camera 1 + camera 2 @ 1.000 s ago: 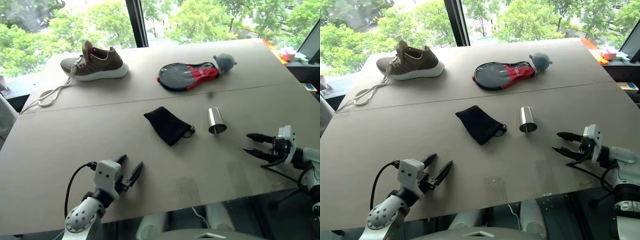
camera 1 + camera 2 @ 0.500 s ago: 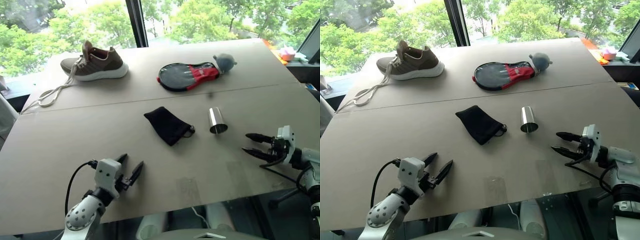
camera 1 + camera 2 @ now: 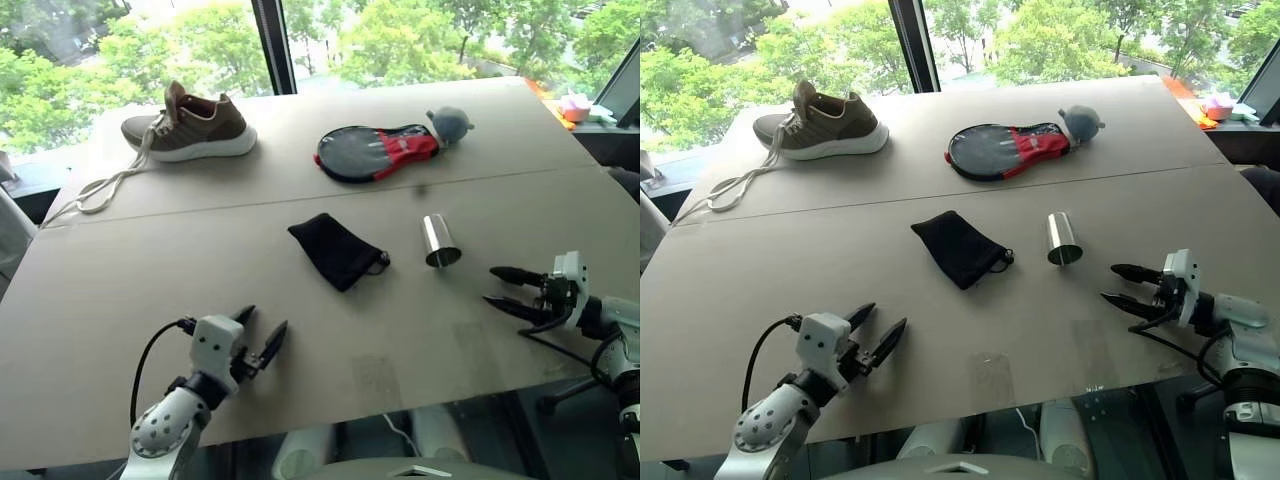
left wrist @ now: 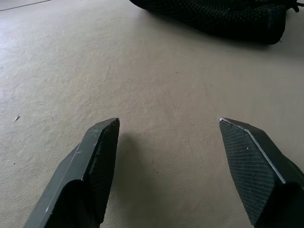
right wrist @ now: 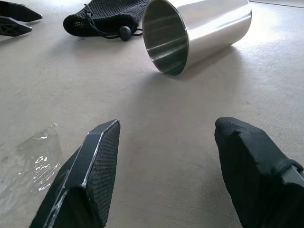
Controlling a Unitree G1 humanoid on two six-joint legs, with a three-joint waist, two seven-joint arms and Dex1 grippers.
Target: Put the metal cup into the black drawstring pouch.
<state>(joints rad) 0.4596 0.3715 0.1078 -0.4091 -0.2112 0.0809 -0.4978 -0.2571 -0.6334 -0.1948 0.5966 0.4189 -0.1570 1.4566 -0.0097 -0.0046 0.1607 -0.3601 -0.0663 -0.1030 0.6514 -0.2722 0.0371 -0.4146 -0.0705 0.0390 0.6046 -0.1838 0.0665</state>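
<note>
The metal cup lies on its side on the tan table, right of centre; in the right wrist view its open mouth faces my fingers. The black drawstring pouch lies flat to the cup's left, its cord end towards the cup. My right gripper hovers open just right of and nearer than the cup, pointing at it, with nothing between its fingers. Near the front edge my left gripper stands open and empty, aimed towards the pouch a short way ahead.
A brown sneaker with a long trailing lace sits at the back left. A black-and-red paddle-shaped case and a grey soft toy lie at the back centre. A seam crosses the table behind the pouch.
The cup has rolled slightly to the right. Both grippers have stayed in place and open.
</note>
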